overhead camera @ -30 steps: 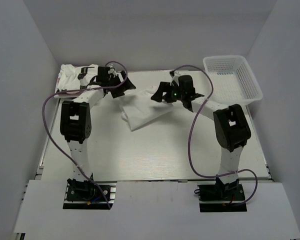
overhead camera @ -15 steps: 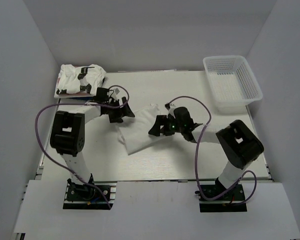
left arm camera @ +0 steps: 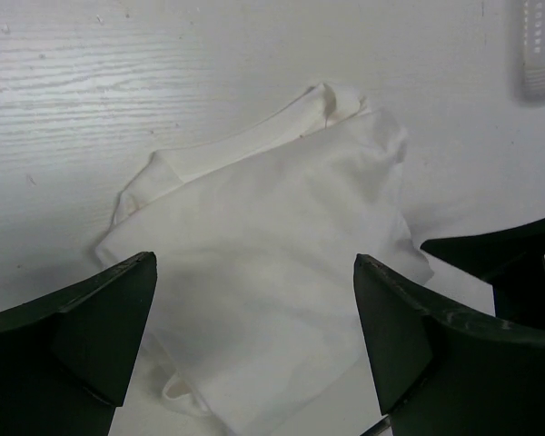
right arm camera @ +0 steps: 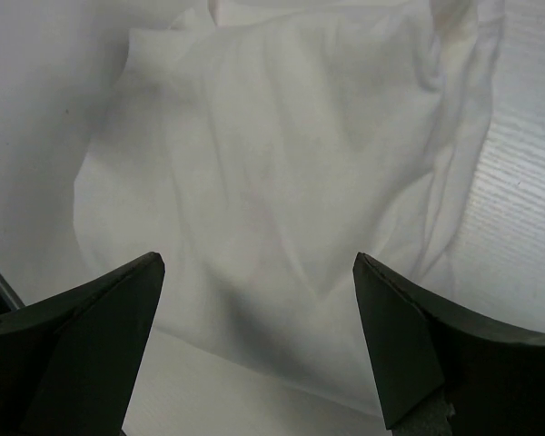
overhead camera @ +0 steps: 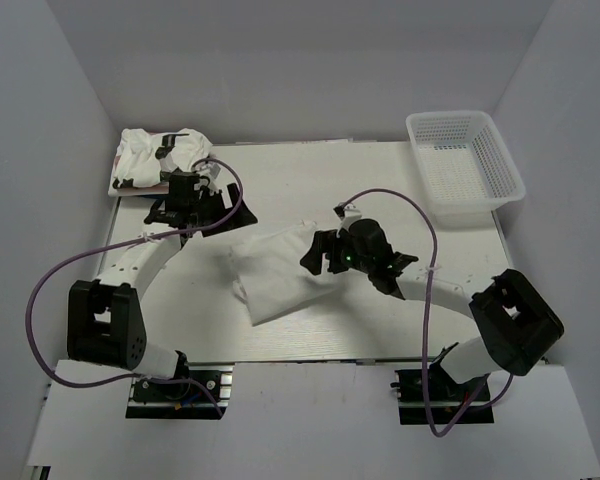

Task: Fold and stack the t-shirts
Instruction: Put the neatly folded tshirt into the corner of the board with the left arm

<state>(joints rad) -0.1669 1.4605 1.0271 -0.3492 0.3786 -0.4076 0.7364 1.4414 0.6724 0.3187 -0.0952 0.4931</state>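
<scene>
one folded t-shirt (overhead camera: pixel 280 275) is laid centrally; one heap of shirts (overhead camera: pixel 158 158) and one basket (overhead camera: pixel 465 208) are seen behind. fingers of the left gripper (left arm camera: pixel 254 268) and right gripper (right arm camera: pixel 254 272) are spread wide, empty.

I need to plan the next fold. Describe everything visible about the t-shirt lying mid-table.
The t-shirt is plain white cloth, soft and creased, with no print showing. It lies loosely folded into a rough, skewed rectangle, flat on the pale wood-grain table, with a folded strip showing along one edge. The right hand hovers open over its right end; it does not touch the cloth. Nothing else lies on it.
</scene>
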